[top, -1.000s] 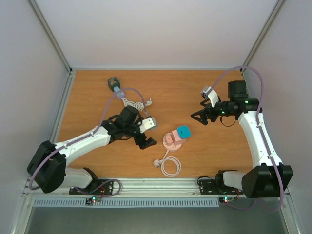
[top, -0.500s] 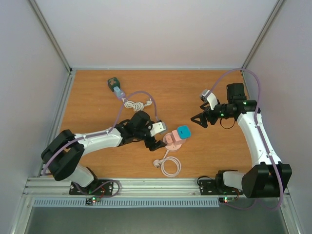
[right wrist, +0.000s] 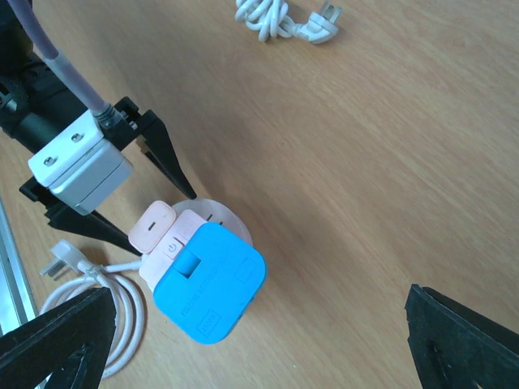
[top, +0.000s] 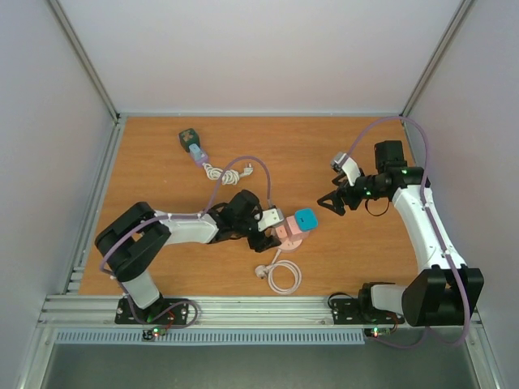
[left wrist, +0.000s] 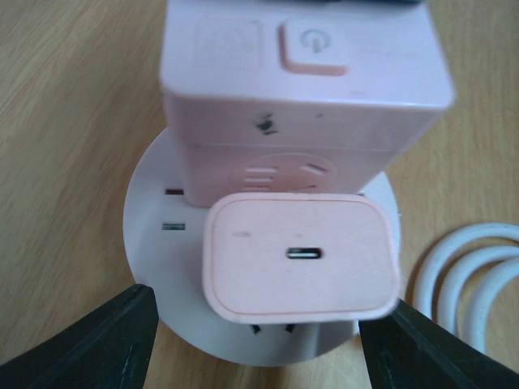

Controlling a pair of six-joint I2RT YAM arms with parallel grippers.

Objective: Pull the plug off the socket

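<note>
A pink socket cube [top: 286, 229] stands on a round white base [left wrist: 162, 243] at the table's middle. A pink charger plug [left wrist: 302, 258] sits in its near face, and a blue plug [top: 306, 219] sits in its far side. My left gripper [top: 272, 232] is open, with a black finger on each side of the pink charger [right wrist: 152, 227], not touching it. In the left wrist view the left gripper [left wrist: 263, 316] is low in the frame. My right gripper [top: 330, 203] is open and empty, to the right of the blue plug [right wrist: 209, 281] and apart from it.
A coiled white cable [top: 283, 275] with a loose plug lies just in front of the socket. A second bundled white cable [top: 226, 173] and a green-and-teal adapter [top: 190, 138] lie at the back left. Metal frame rails border the wooden table.
My left arm has moved down and a little to the right, and its open jaws now stand on either side of the pink charger. The right gripper has come down slightly.
</note>
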